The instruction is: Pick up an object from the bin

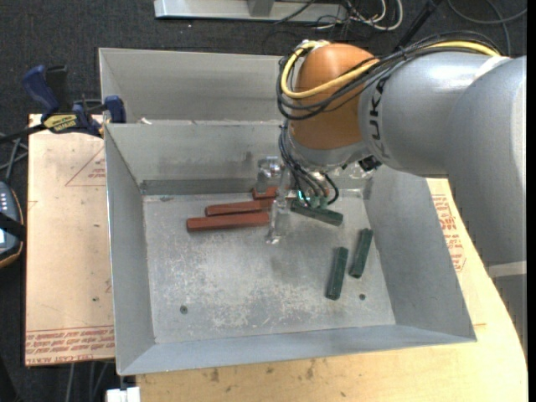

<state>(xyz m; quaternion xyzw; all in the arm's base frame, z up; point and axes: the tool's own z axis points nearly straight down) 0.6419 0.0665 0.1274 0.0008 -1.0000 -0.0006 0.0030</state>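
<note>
You were at the approach step of the pick. The gripper [274, 238] stood low in the grey metal bin [126, 249], with its tip at or just above the floor. It was right beside the right-hand end of the long red-brown rectangular bar [222, 222]. Nothing showed in its grip, so by my judgement no grasp had been made yet. You could not tell from this view whether it was released or clenched.

A shorter red-brown bar [237, 209] lay alongside the long one, just on its far side. A small red-brown piece [265, 193] sat farther back, partly hidden by the gripper. Just right of the gripper, a tilted dark green bar [324, 216] lay under the wrist. Two more dark green sticks [337, 273] lay close together in the near right of the bin, well apart from the gripper.

The long red-brown bar looked the likeliest target. The next move would call for straddling its narrow width near that right end, keeping clear of the shorter bar beside it. Then you would close and lift straight up. A grip on the very end could let the bar tip.

The silver arm [452, 115] reached in from the right, across the bin's far right corner. Its orange wrist cover [331, 90] hung over the far middle, looped with yellow and black cables [289, 74], and the gripper pointed almost straight down.
</note>
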